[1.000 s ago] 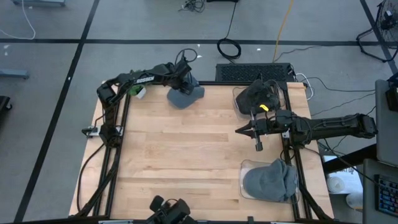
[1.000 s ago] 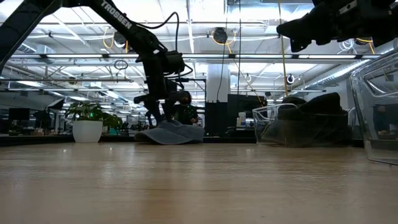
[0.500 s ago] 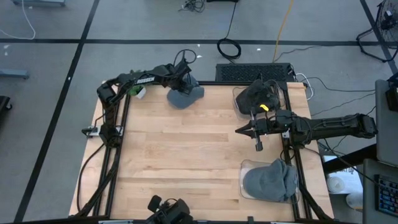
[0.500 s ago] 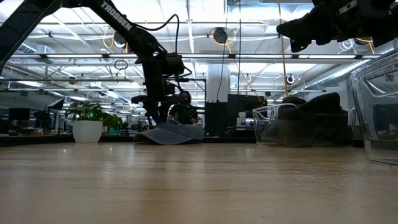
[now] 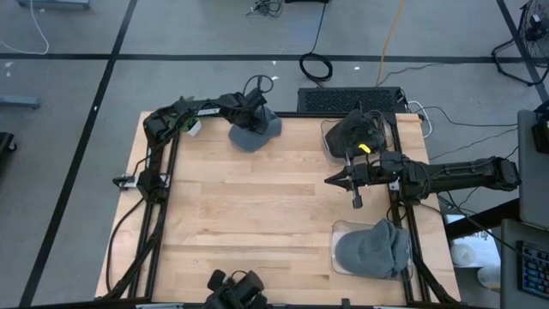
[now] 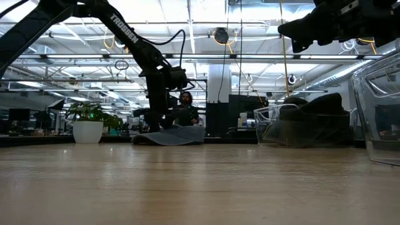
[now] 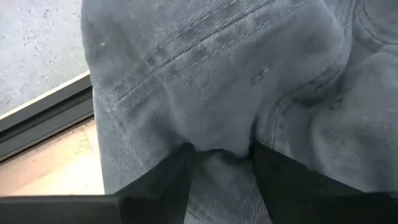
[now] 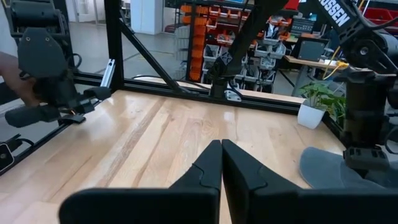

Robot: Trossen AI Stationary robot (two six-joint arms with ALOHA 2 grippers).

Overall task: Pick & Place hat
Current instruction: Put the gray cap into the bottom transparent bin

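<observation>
A grey-blue hat (image 5: 255, 132) lies flat on the table near its far edge, left of centre; the low view shows it as a low mound (image 6: 170, 136). My left gripper (image 7: 219, 167) comes down on it from above, its fingers apart and sunk into the cloth (image 7: 217, 81). My right gripper (image 5: 329, 180) hangs shut and level above the table's right half, touching nothing; its fingers meet in the right wrist view (image 8: 221, 157). My left gripper presses its two fingertips (image 7: 177, 171) into the top of the hat, slanting down from above. A raised fold of cloth (image 7: 217, 155) stands between the fingers. The hat rests on the table under them. I cannot tell whether the fingers grip the fold.
A clear bin with a dark hat (image 5: 356, 133) stands at the far right, and a clear bin with a grey hat (image 5: 374, 249) at the near right. The wooden top (image 5: 257, 215) between them is bare. A person's hand (image 8: 12, 84) shows beyond the table's edge.
My left gripper has sunk down onto the hat. The hat, domed a second ago in the low view, is now pressed flatter against the table. My right arm has kept still.
</observation>
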